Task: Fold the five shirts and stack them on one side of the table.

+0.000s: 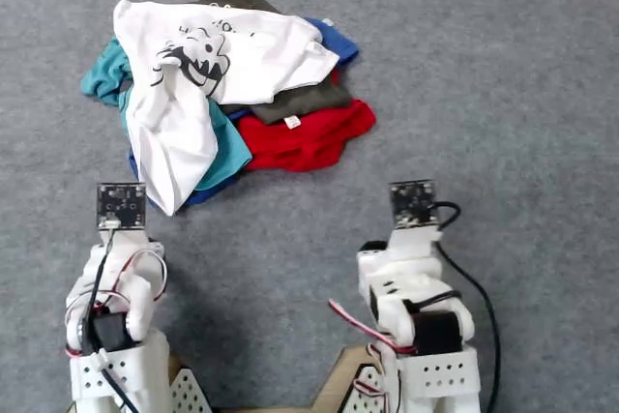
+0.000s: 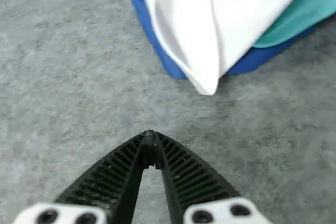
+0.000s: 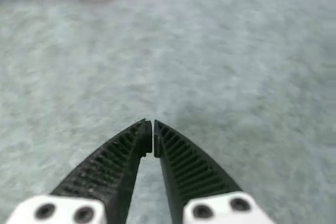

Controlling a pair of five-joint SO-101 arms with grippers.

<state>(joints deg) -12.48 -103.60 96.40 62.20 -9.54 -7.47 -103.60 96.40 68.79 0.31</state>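
Shirts point(image 1: 227, 84) lie in a crumpled heap on the grey desk point(image 1: 503, 94), out in front of the arms and toward the left arm's side. None is folded yet. A white shirt point(image 1: 193, 65) with a black print drapes over a teal shirt point(image 1: 102, 74), a blue shirt point(image 1: 336, 41), a dark grey shirt point(image 1: 300, 99) and a red shirt point(image 1: 309, 137).

Both arms sit back near their bases. The left pincer point(image 2: 150, 136) is closed on nothing, just short of the white shirt's hanging tip. The right pincer point(image 3: 148, 125) is likewise closed and empty, over bare desk with the red shirt beyond it.

The job appears to be at its very start. The likely first move is for the left pincer to open, take the white shirt and draw it off the heap onto bare desk for spreading.
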